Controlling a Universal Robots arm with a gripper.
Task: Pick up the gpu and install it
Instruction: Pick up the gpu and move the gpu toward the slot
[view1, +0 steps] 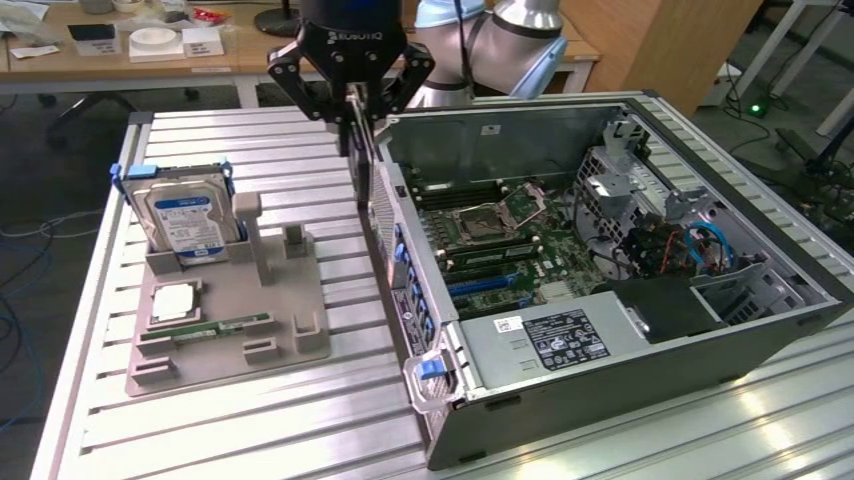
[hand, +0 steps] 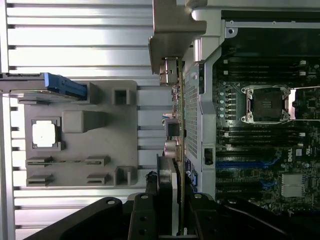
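Nearest the outside camera, the ribbed aluminium surface (view1: 240, 420) carries the open steel computer case (view1: 641, 390), its boxy power supply (view1: 561, 335) on the near side. Beside it sits a grey moulded tray (view1: 287, 320) with a thin memory stick (view1: 220, 327), a square processor (view1: 174, 300) and an upright silver hard drive (view1: 187, 222). Beyond, the black end effector (view1: 354, 100) pinches the gpu (view1: 362, 165), which hangs edge-on over the case's tray-side wall. Its faces are hard to make out. A wooden desk (view1: 134, 60) stands behind.
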